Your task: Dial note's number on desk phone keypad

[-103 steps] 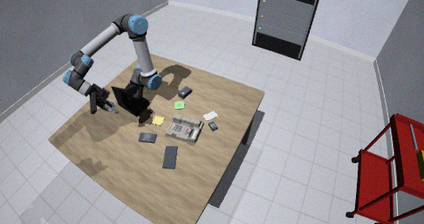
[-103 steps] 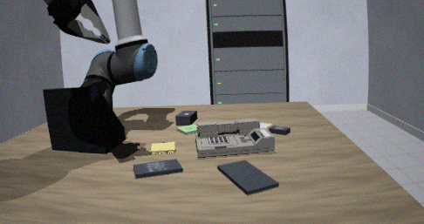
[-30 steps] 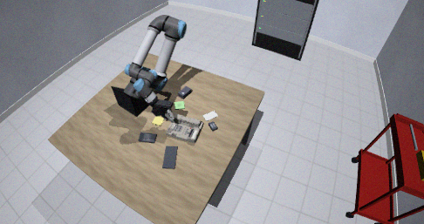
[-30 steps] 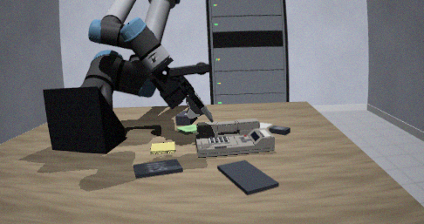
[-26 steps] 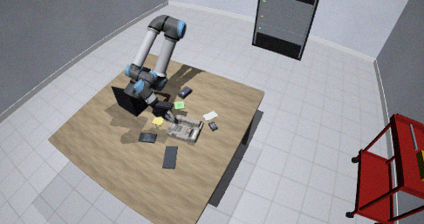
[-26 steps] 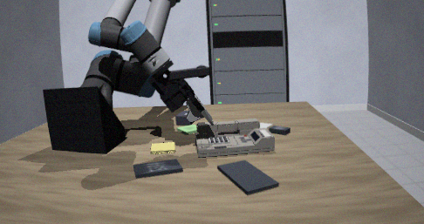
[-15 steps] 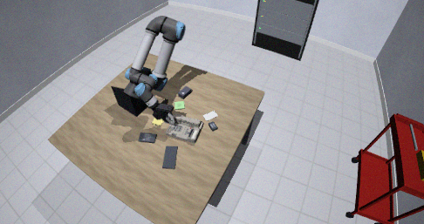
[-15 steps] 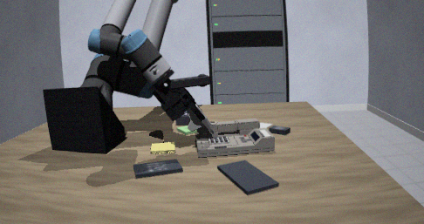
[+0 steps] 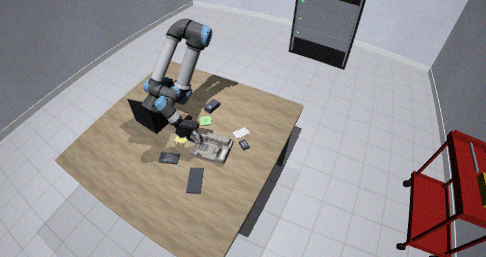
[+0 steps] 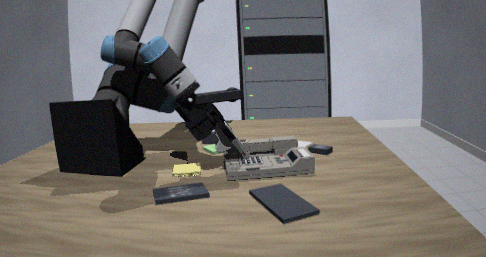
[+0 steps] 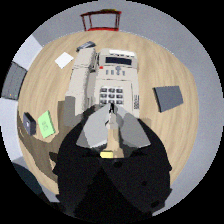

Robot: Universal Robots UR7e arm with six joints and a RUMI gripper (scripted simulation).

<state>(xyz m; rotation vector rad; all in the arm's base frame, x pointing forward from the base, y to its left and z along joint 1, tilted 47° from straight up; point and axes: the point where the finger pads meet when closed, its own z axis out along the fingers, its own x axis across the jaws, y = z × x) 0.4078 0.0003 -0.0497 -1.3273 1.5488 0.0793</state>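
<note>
A beige desk phone (image 9: 214, 149) (image 10: 272, 164) (image 11: 118, 75) lies near the middle of the wooden table (image 9: 125, 188) (image 10: 380, 208). Its handset (image 10: 270, 144) (image 11: 82, 75) rests in the cradle. The keypad (image 10: 253, 160) (image 11: 112, 94) faces up. My gripper (image 9: 198, 139) (image 10: 245, 155) (image 11: 111, 104) is shut with nothing between the fingers. Its joined fingertips slant down onto the near edge of the keypad. A green note (image 9: 205, 120) (image 11: 46, 122) lies flat behind the phone. A yellow note (image 9: 180, 140) (image 10: 186, 169) lies to the phone's left. A white note (image 9: 241, 132) (image 11: 64, 60) lies beyond the phone.
A black box (image 9: 147, 116) (image 10: 90, 138) stands at the arm's base. Dark flat slabs (image 9: 195, 180) (image 10: 283, 203) (image 9: 169, 157) (image 10: 181, 193) lie in front of the phone. Small dark devices (image 9: 212, 105) (image 9: 244, 144) (image 10: 320, 148) lie behind it. A red cart (image 9: 450, 193) and a server rack (image 9: 327, 20) stand off the table.
</note>
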